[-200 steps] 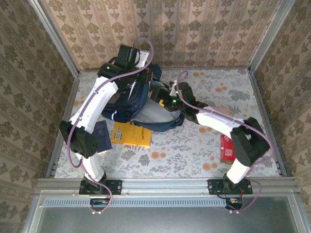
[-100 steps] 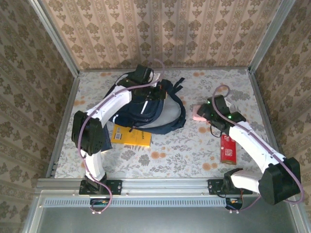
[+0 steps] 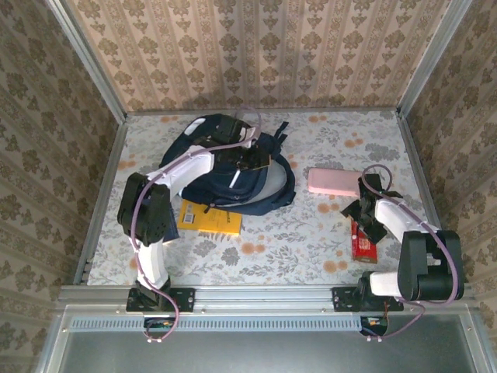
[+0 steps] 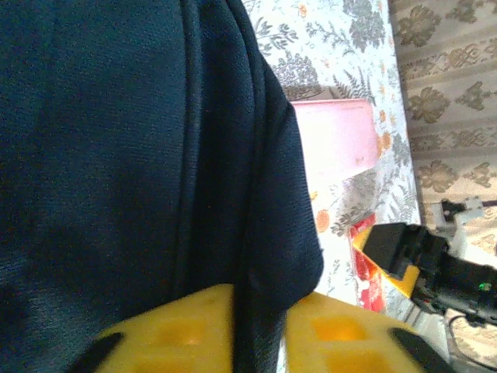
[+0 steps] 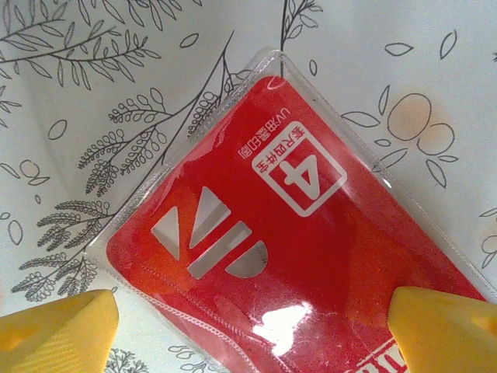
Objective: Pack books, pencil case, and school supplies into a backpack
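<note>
The navy backpack (image 3: 221, 175) lies slumped at the back left of the table. My left gripper (image 3: 253, 159) holds it open; in the left wrist view a fold of the backpack's cloth (image 4: 140, 155) fills the gap between the yellow fingers (image 4: 171, 330), touching both. A yellow book (image 3: 210, 219) lies just in front of the backpack. The pink box (image 3: 334, 181) lies to its right. My right gripper (image 3: 363, 221) hangs open low over the small red pack (image 5: 287, 233), one fingertip (image 5: 70, 322) beside it and the other over it, not touching.
The table has a floral cloth (image 3: 264, 249) and patterned walls on three sides. A metal rail (image 3: 256, 295) runs along the front edge. The pink box (image 4: 335, 138) and red pack (image 4: 366, 272) also show past the backpack in the left wrist view.
The backpack has come down from a lifted pose but is still held open by my left gripper. The right arm pulled out of it, swung right past the pink box and dropped over the red pack.
</note>
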You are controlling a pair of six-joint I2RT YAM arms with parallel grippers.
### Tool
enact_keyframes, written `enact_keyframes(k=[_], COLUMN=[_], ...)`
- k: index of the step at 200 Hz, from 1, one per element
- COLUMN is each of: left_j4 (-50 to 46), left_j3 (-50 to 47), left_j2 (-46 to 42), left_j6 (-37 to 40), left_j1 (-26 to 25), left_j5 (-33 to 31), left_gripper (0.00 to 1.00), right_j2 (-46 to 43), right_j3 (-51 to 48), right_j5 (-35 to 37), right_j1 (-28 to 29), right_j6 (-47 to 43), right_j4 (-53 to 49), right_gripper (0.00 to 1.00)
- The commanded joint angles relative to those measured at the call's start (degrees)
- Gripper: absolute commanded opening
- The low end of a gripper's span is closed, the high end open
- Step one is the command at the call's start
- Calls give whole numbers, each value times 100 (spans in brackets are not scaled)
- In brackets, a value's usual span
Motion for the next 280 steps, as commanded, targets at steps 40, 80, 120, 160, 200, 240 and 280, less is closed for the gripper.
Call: enact_keyframes(k=[40,80,120,160,200,240,280], left_j4=[-139,-238,-49,-175,-415,-567,-620], left_j3=[109,196,182,301,471,450,494], left_j2=[-58,16,218,415,988,1260,1625], left_j6=[131,266,170,322,85,-204,-602], left_j1=[-72,-462,-1051,-1555,-1816,-1709,-1659], left_j5=[-94,-11,318,610,810,651,778], left_gripper=[56,59,60,60,60,61,63], right_j2=[-667,-537,-1088,-1329,-493,-380,-388], right_j3=[-704,-684,-466,-326,-290,-359,-318], right_j5=[-2063,-2466,-2028,-1590,-2323,-2839,-2523], right_j1=[676,1629,1712,1297,745,740,828], right_j6=[586,1028,633,103,-454,-1034,-1099], right_j4=[1229,1840,1124,331,988,1487,1097], right_gripper=[87,85,81,79,81,81,78])
